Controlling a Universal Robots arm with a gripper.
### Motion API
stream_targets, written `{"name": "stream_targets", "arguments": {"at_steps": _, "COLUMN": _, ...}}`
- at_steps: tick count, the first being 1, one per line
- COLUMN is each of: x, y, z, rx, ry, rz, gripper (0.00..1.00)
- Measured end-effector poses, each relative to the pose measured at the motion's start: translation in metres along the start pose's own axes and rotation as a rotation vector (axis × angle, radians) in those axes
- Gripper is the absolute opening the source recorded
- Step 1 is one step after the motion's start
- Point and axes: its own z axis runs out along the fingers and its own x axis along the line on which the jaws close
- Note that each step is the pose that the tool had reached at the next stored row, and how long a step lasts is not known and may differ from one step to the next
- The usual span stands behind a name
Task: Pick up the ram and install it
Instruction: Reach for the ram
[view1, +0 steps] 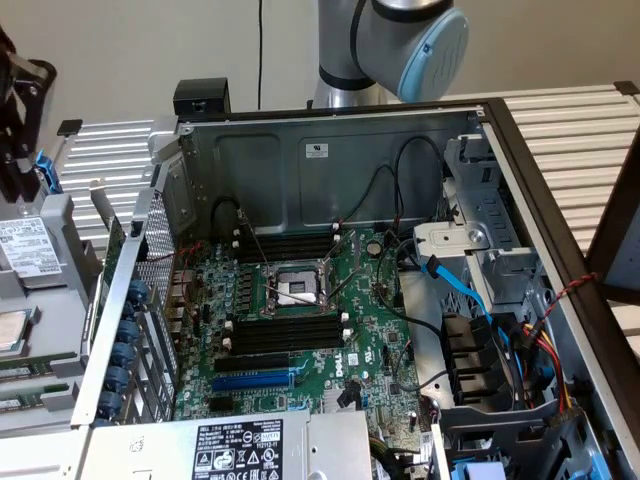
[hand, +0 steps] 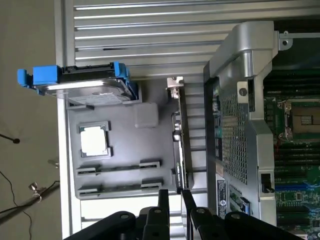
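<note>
Black gripper (hand: 174, 200) fingers stand parted and hold nothing, poised over the grey parts tray (hand: 120, 146) outside the computer case (view1: 300, 160), close to an upright expansion card (hand: 177, 145). The ram (view1: 20, 366) lies edge-up in a tray groove between a CPU (hand: 94, 140) and a second stick (view1: 25, 405).

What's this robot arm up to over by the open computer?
The arm's pincer hangs open over a grey parts tray beside the open computer case, holding nothing. A ram stick lies in a tray groove, not picked up. The motherboard's black memory slots look empty, so nothing is installed yet.
</note>
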Motion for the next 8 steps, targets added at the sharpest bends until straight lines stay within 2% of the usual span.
{"name": "stream_targets", "arguments": {"at_steps": 1, "x": 0.009, "y": -0.0007, "z": 0.0004, "rx": 0.0001, "ry": 0.0001, "rz": 0.000, "gripper": 0.24}}
{"name": "stream_targets", "arguments": {"at_steps": 8, "x": 0.040, "y": -0.0037, "z": 0.0016, "rx": 0.0001, "ry": 0.0001, "rz": 0.000, "gripper": 0.24}}
